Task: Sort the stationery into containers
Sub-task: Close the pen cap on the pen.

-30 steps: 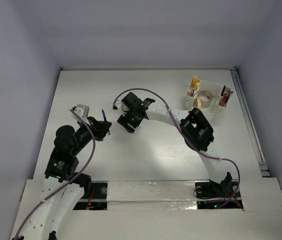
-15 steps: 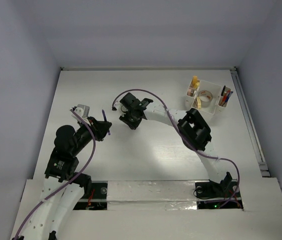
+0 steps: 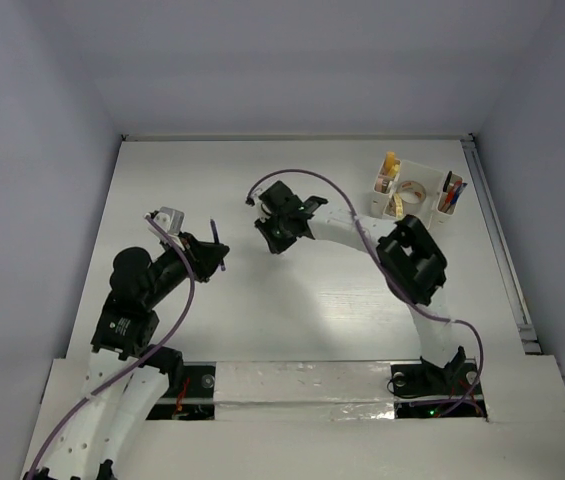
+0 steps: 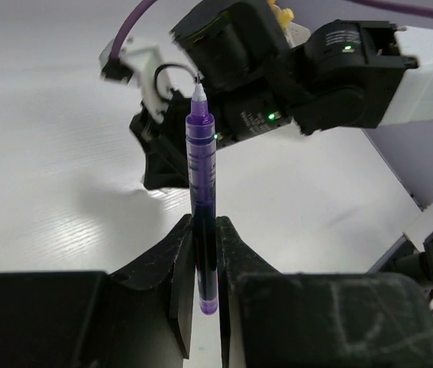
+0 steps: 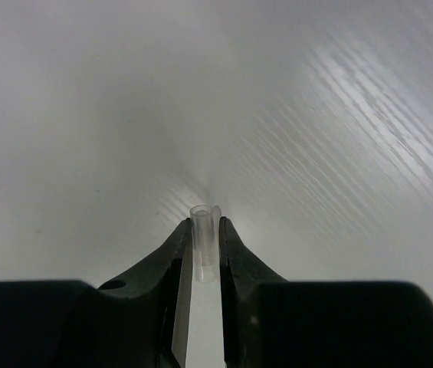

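The translucent purple plastic pen [image 4: 201, 169] looks smooth and glossy, while the fingers [image 4: 178, 268] of the left gripper [image 4: 203, 228] that pinch it are matt black plastic, scuffed with pale scratches. The short clear plastic tube [image 5: 204, 249] between the equally matt black fingers [image 5: 176, 264] of the right gripper [image 5: 204, 230] is glassy and smooth. The white table [image 5: 339, 153] has a fine ribbed, wood-like grain with a soft sheen, and the cream-white boxy desk organizer [image 3: 427, 222] looks like smooth plastic.

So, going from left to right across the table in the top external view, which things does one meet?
purple pen held by the left gripper → right gripper, holding a clear cap → desk organizer
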You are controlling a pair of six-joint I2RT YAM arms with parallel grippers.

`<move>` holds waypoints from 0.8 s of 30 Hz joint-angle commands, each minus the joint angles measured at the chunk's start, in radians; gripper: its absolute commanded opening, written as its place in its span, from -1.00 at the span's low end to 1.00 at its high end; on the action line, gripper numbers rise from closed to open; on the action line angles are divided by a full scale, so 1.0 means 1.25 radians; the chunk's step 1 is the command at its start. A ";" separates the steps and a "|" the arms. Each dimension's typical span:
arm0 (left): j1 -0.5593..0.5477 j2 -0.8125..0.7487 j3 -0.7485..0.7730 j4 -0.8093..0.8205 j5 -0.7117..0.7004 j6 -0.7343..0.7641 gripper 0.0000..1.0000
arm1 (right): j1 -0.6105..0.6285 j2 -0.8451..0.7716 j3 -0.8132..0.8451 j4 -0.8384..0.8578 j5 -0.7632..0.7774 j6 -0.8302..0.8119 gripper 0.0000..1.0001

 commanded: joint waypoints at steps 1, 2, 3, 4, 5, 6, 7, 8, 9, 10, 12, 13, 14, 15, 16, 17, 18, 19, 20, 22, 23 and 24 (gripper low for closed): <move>0.003 0.012 -0.001 0.085 0.098 -0.015 -1.00 | -0.023 -0.174 -0.110 0.228 -0.038 0.177 -1.00; 0.003 0.015 -0.002 0.097 0.110 -0.018 -1.00 | -0.023 -0.232 -0.138 0.259 -0.043 0.233 -1.00; 0.003 0.025 -0.002 0.102 0.129 -0.024 -1.00 | -0.023 -0.264 -0.170 0.295 -0.052 0.259 -1.00; 0.003 0.033 -0.006 0.108 0.144 -0.029 -1.00 | -0.023 -0.294 -0.236 0.373 -0.054 0.289 -1.00; 0.003 0.047 -0.008 0.117 0.176 -0.036 -1.00 | -0.023 -0.351 -0.270 0.413 -0.054 0.350 -1.00; 0.003 0.055 -0.012 0.141 0.190 -0.062 -1.00 | -0.023 -0.377 -0.299 0.463 -0.061 0.375 -1.00; 0.003 0.062 -0.024 0.158 0.206 -0.077 -1.00 | -0.023 -0.402 -0.326 0.540 -0.064 0.407 -1.00; 0.003 0.067 -0.030 0.189 0.221 -0.090 -1.00 | -0.023 -0.423 -0.371 0.577 -0.065 0.459 -1.00; 0.003 0.075 -0.036 0.202 0.241 -0.101 -1.00 | -0.023 -0.455 -0.388 0.604 -0.062 0.484 -1.00; 0.003 0.080 -0.042 0.210 0.246 -0.110 -1.00 | -0.023 -0.469 -0.398 0.637 -0.051 0.507 -1.00; 0.003 0.083 -0.045 0.204 0.240 -0.104 -1.00 | -0.023 -0.499 -0.421 0.673 -0.033 0.555 -1.00; 0.003 0.084 -0.046 0.198 0.236 -0.096 -1.00 | -0.023 -0.508 -0.432 0.723 -0.031 0.576 -1.00; 0.003 0.085 -0.048 0.192 0.236 -0.095 -1.00 | -0.023 -0.514 -0.442 0.751 -0.030 0.608 -1.00; 0.003 0.089 -0.052 0.190 0.238 -0.095 -1.00 | -0.023 -0.519 -0.455 0.772 -0.028 0.623 -1.00; 0.003 0.089 -0.057 0.189 0.238 -0.095 -1.00 | -0.023 -0.526 -0.461 0.816 -0.025 0.639 -1.00; 0.003 0.089 -0.060 0.193 0.238 -0.100 -1.00 | -0.023 -0.531 -0.469 0.841 -0.020 0.661 -1.00; 0.003 0.089 -0.060 0.193 0.235 -0.100 -1.00 | -0.023 -0.532 -0.481 0.861 -0.010 0.671 -1.00; 0.003 0.088 -0.061 0.192 0.231 -0.099 -1.00 | -0.023 -0.535 -0.486 0.888 -0.006 0.682 -1.00; 0.003 0.089 -0.061 0.194 0.232 -0.099 -1.00 | -0.023 -0.537 -0.490 0.905 -0.005 0.698 -1.00; 0.003 0.094 -0.063 0.195 0.237 -0.103 -1.00 | -0.023 -0.536 -0.499 0.950 -0.014 0.716 -1.00; 0.003 0.098 -0.063 0.195 0.236 -0.104 -1.00 | -0.023 -0.531 -0.498 0.960 -0.017 0.722 -1.00; 0.003 0.103 -0.064 0.194 0.234 -0.104 -1.00 | -0.015 -0.527 -0.496 0.964 -0.020 0.722 -1.00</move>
